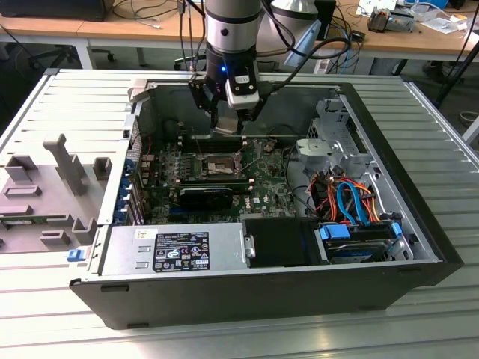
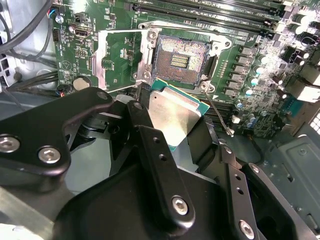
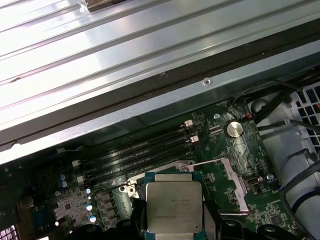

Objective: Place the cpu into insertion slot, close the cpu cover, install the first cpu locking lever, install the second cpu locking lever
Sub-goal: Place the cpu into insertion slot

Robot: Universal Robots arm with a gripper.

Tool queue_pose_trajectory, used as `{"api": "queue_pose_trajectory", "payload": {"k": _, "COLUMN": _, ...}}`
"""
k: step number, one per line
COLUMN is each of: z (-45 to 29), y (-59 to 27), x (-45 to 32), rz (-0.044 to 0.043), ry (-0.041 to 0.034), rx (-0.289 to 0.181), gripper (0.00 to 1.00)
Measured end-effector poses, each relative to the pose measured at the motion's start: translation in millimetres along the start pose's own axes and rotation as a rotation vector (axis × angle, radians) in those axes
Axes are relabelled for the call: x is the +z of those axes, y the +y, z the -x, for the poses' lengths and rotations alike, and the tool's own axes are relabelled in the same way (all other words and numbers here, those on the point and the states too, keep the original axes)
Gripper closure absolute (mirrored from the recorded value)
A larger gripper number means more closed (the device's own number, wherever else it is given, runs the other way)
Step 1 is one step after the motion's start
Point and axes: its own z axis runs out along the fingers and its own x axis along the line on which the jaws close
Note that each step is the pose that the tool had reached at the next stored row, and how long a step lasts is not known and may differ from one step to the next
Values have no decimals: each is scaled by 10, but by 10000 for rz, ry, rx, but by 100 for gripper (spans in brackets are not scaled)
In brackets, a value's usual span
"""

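- The cpu [image 2: 172,107] is in the air, silver top showing, pinched at two opposite edges by the claw [image 2: 172,125]. The claw's fingers are clamped on the chip, one on each side.
- In the exterior view the claw [image 1: 224,118] hangs inside the open computer case [image 1: 419,247], above the motherboard [image 1: 262,187] and apart from it.
- The insertion slot [image 2: 181,59] lies bare, its dark pin field in plain sight. The chip is near it but not in it; I judge it is not yet lined up squarely over the opening.
- The cpu cover [image 2: 145,52] is swung wide open and lies back flat beside the slot, with green board showing through its window.
- One locking lever [image 2: 218,114] stands free as a thin wire rod at a corner of the slot, unhooked. The other lever I cannot make out for certain.
- So the job is at its first step: the chip is picked up and brought over the board. Seating it, closing the cover and fastening both levers all remain.
- The first wrist view shows the chip [image 3: 173,207] with the long memory slots [image 3: 135,155] just beyond it.
- The case rests on a ribbed metal desk [image 1: 224,340], with a grey holder [image 1: 60,172] on the exterior view's left.
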Motion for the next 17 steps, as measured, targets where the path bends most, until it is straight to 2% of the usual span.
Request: {"api": "queue_pose_trajectory", "payload": {"k": 17, "z": 0, "y": 0, "x": 5, "rz": 3, "ry": -13, "rx": 171, "gripper": 46}}
